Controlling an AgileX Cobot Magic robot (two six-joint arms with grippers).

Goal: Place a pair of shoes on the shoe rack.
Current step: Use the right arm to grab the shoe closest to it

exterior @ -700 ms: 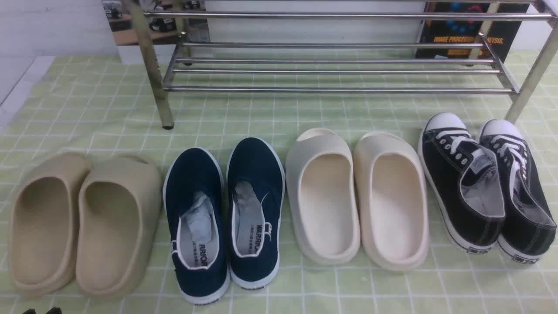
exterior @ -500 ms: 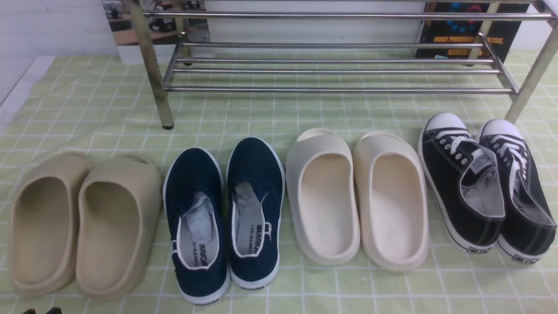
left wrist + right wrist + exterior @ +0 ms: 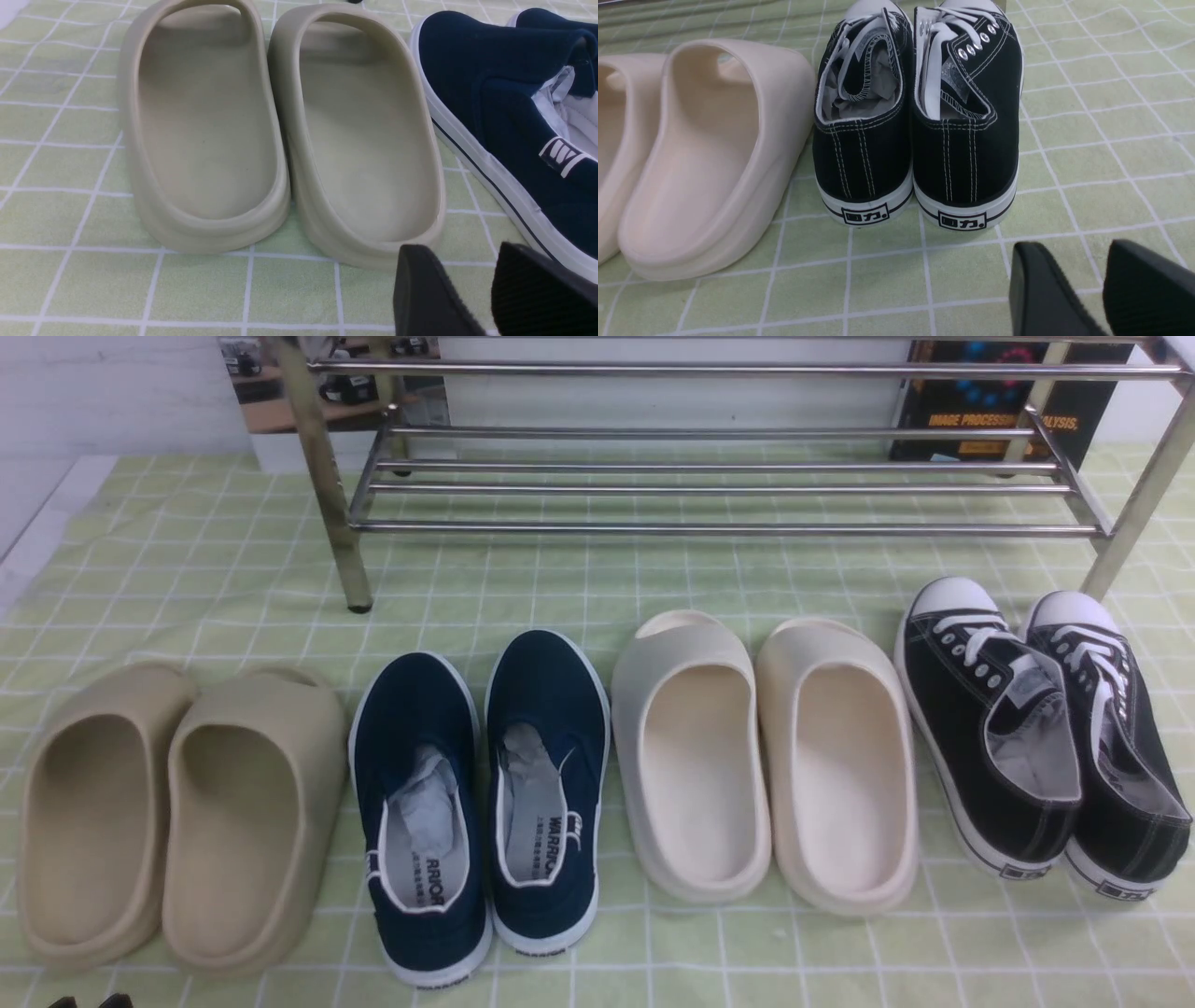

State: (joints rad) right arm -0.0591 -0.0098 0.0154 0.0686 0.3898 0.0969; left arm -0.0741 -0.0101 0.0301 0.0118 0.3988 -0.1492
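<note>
The right gripper hangs low over the green checked cloth, just behind the heels of the pair of black sneakers and apart from them; its 2 black fingers stand parted with a narrow gap and grip nothing. The left gripper sits equally low at the near edge of the cloth, behind the heels of the tan slides and beside the heel of a navy slip-on. Its 2 fingers are also spread a little and empty, and only their tips show at the bottom edge of the front view. 8 shoes form 1 row of 4 pairs, all with toes toward the shoe rack: from left to right, 2 tan slides, 2 navy slip-ons, 2 cream slides and 2 black sneakers. The sneakers stand on the cloth at the right end of the row, pressed side by side, just in front of the rack's right front leg and not on the rack. The 1 rack stands at the far side, its lower tier made of 4 chrome tubes.
</note>
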